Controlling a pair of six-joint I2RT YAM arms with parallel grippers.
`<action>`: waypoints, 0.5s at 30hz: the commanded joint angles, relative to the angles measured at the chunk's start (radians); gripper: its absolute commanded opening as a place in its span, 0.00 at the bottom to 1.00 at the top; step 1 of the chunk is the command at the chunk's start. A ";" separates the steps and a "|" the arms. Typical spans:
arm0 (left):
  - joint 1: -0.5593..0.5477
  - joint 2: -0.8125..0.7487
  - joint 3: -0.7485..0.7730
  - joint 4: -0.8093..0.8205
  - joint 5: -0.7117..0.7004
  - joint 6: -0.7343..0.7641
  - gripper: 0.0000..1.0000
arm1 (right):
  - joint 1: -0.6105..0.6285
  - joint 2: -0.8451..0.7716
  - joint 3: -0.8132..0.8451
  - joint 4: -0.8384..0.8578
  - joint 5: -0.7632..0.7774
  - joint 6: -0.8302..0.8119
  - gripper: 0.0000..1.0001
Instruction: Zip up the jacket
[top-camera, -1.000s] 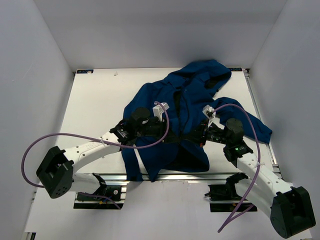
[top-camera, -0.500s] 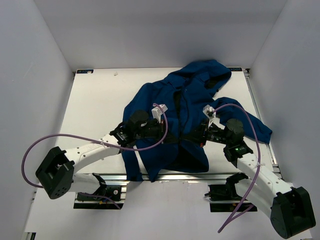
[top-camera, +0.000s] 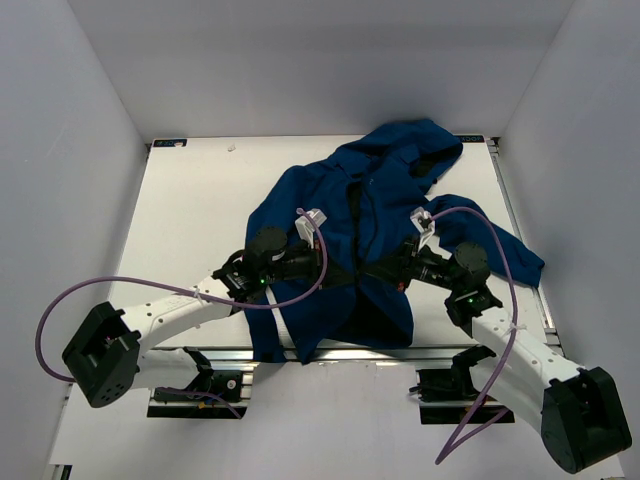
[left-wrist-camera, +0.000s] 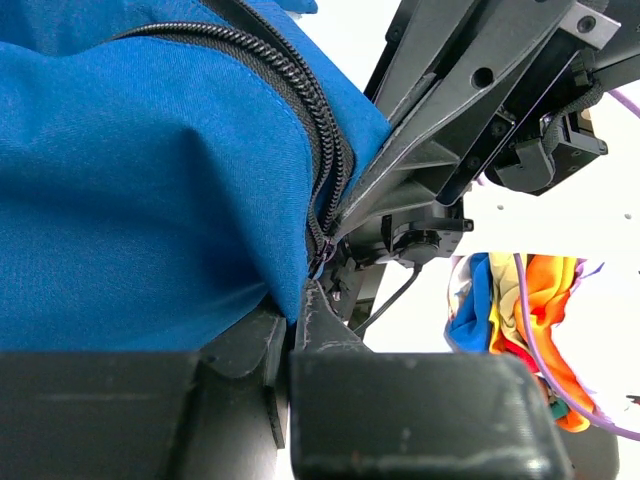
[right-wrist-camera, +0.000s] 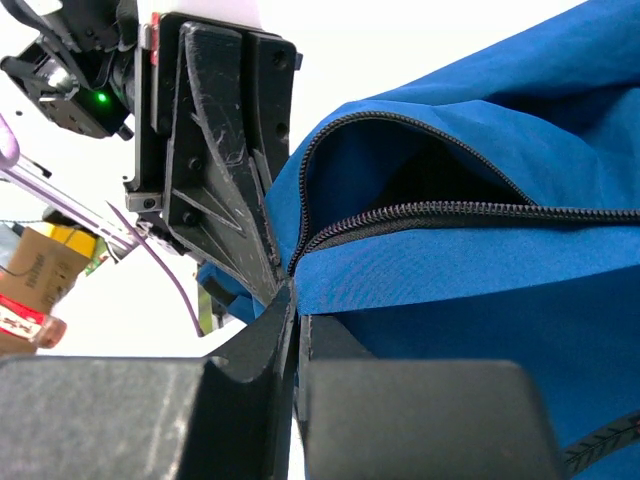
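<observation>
The dark blue hooded jacket (top-camera: 385, 185) lies spread on the white table (top-camera: 190, 200), hood at the far side, its dark front zipper (top-camera: 355, 210) partly undone. Both grippers meet at the lower front opening. My left gripper (top-camera: 348, 273) comes in from the left, and in its wrist view the left gripper (left-wrist-camera: 293, 308) is shut on the blue fabric edge just below the zipper (left-wrist-camera: 325, 160). From the right, my right gripper (top-camera: 372, 270) pinches the other edge. In its own view the right gripper (right-wrist-camera: 296, 310) is shut at the corner where the zipper (right-wrist-camera: 450, 212) teeth part.
White walls enclose the table on three sides. A metal rail (top-camera: 360, 350) runs along the near edge between the arm bases. Off the table, a pile of colourful cloth (left-wrist-camera: 510, 310) and a cardboard box (right-wrist-camera: 35, 270) show in the wrist views.
My left gripper has closed onto the jacket's front edge, and the left arm has sunk lower and shifted slightly toward the near side. The right arm has barely moved.
</observation>
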 joint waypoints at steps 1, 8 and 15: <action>-0.001 -0.017 -0.041 -0.082 0.031 0.020 0.00 | -0.011 0.001 0.044 0.137 0.090 0.044 0.00; -0.015 -0.015 -0.062 -0.112 0.042 0.031 0.00 | -0.012 -0.003 0.085 0.062 0.127 0.012 0.00; -0.020 -0.008 -0.064 -0.092 0.059 0.032 0.00 | -0.012 0.030 0.118 -0.087 0.095 -0.025 0.00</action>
